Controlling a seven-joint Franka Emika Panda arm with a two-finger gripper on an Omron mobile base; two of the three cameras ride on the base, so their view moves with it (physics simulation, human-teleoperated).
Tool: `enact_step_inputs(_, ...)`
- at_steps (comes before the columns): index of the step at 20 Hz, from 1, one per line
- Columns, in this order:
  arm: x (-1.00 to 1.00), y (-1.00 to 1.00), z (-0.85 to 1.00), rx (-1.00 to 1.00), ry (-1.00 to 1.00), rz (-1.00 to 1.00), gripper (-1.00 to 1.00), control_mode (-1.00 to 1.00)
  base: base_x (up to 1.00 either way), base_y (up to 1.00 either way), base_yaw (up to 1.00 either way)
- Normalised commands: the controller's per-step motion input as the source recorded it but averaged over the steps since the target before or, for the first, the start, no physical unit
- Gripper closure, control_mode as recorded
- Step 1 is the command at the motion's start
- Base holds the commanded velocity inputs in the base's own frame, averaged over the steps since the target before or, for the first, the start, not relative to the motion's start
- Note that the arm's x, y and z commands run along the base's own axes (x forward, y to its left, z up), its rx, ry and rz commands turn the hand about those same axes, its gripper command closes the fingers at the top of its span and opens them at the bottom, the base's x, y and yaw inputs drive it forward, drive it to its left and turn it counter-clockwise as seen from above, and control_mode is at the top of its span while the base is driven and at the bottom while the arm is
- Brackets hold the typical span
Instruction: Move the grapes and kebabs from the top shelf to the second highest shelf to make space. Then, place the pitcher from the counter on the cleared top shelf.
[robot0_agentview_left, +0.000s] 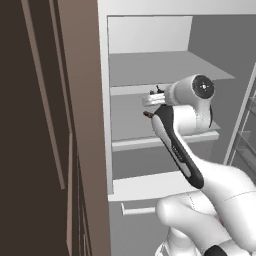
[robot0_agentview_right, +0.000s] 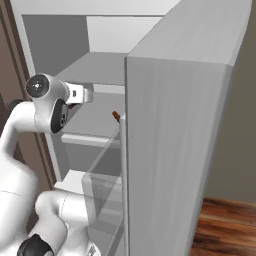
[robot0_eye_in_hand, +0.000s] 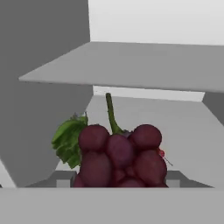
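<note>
Dark purple grape bunch with green stem and leaf (robot0_eye_in_hand: 118, 155) clasped by the gripper (robot0_eye_in_hand: 118, 183), held over the light-grey second highest shelf (robot0_eye_in_hand: 183, 131).

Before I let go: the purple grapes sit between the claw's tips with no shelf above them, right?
No. A shelf spans above the grapes, as the hand view shows. They do sit between the tips of the claw.
</note>
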Motion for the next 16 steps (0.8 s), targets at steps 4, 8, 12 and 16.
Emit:
enact_step_inputs(4, 0.03, -0.3, -1.0, -0.1, 0.16, 0.1, 1.0, -1.0, 0.0, 0.0, 0.0)
enact_step_inputs(8, 0.61, -0.04, -0.94, -0.14, 0.11, 0.1, 1.0, -1.0, 0.0, 0.0, 0.0)
enact_step_inputs(12, 0.94, 0.0, -0.44, -0.09, 0.06, 0.08, 1.0, -1.0, 0.0, 0.0, 0.0)
enact_step_inputs(16, 0.84, 0.0, -0.11, -0.06, 0.05, 0.05, 1.0, -1.0, 0.0, 0.0, 0.0)
